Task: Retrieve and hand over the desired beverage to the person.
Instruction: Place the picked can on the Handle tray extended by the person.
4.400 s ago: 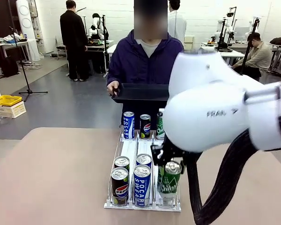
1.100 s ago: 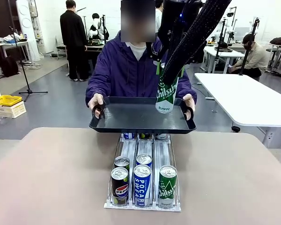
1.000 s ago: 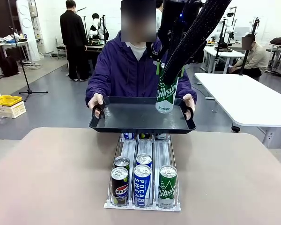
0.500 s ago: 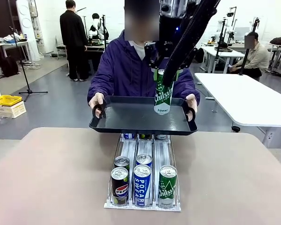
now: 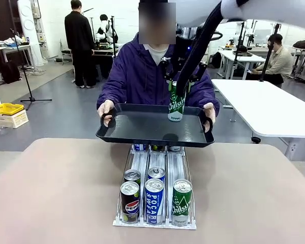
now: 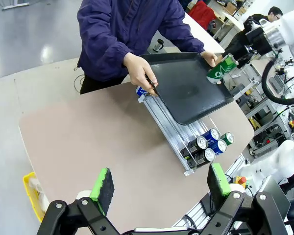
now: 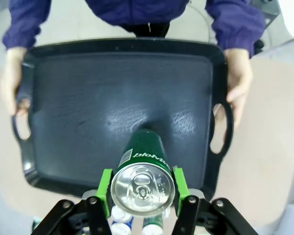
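Beige desk (image 5: 56, 193) up front, busy workshop behind. Green can (image 5: 176, 104) stands upright over the black tray (image 5: 137, 127), toward its right side. The right jaws clamp it, a green pad on each side of its top. Whether its base touches the tray I cannot tell. Person (image 5: 137, 76) holds the tray above the desk's far edge, one hand (image 5: 105, 109) at each handle. Below it a rack (image 5: 141, 162) of cans lies on the desk. Left jaws hang spread wide and empty above the desk.
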`<state>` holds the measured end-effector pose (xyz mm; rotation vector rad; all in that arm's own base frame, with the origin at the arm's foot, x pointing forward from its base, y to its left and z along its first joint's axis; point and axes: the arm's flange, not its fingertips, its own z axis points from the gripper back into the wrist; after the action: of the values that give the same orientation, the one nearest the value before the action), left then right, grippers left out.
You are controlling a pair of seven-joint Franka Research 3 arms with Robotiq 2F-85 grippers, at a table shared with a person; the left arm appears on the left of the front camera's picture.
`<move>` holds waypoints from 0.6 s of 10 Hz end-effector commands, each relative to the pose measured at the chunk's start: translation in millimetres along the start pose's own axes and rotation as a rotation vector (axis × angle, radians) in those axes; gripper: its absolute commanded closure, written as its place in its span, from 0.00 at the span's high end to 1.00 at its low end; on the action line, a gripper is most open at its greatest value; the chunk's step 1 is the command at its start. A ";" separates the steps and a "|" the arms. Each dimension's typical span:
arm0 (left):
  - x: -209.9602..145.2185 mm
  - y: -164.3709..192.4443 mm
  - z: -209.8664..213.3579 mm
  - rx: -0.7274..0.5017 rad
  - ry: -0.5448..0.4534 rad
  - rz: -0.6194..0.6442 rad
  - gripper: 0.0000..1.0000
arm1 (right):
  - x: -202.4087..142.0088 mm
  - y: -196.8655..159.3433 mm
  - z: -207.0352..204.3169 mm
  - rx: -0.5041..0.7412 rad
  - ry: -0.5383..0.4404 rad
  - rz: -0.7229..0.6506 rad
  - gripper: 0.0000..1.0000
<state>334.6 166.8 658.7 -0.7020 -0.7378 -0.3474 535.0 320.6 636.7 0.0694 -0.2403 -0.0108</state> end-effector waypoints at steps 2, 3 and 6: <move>0.0 -0.1 1.0 -0.010 -0.007 -0.018 1.00 | 29.5 -0.9 -5.7 0.021 0.021 -0.005 0.58; 0.0 -0.1 1.0 -0.010 -0.007 -0.018 1.00 | 31.9 -3.2 -11.7 0.021 0.032 0.001 0.58; 0.0 -0.1 1.0 -0.010 -0.007 -0.018 1.00 | 29.0 -6.1 -23.2 -0.001 0.055 -0.009 0.58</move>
<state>334.7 166.8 658.7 -0.7019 -0.7378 -0.3475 566.7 314.9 611.1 0.0674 -0.1965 -0.0281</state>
